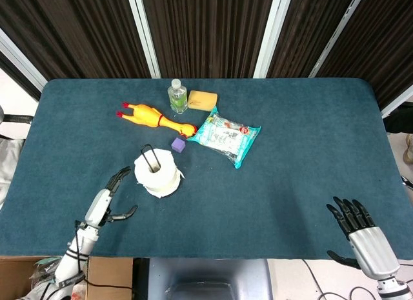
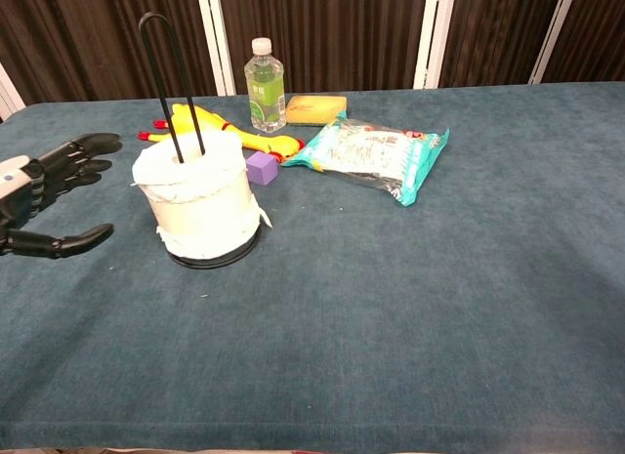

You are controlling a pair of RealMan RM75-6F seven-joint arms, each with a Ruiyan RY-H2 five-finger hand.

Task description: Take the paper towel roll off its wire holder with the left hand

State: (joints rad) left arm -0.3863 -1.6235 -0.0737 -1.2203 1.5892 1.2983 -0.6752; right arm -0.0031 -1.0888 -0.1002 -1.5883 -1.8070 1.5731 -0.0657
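A white paper towel roll [image 1: 157, 173] [image 2: 199, 202] stands upright on its black wire holder [image 2: 169, 78], whose tall loop rises through the core. My left hand [image 1: 110, 195] [image 2: 44, 194] hovers just left of the roll, open, fingers spread toward it, a small gap between them. Nothing is in that hand. My right hand [image 1: 359, 230] hovers open over the table's near right edge, far from the roll; the chest view does not show it.
Behind the roll lie a purple cube [image 1: 178, 144], a yellow rubber chicken [image 1: 155, 118], a small water bottle [image 1: 177, 95], a yellow sponge [image 1: 202, 99] and a teal snack packet [image 1: 226, 135]. The blue table [image 1: 310, 151] stretches bare to the right.
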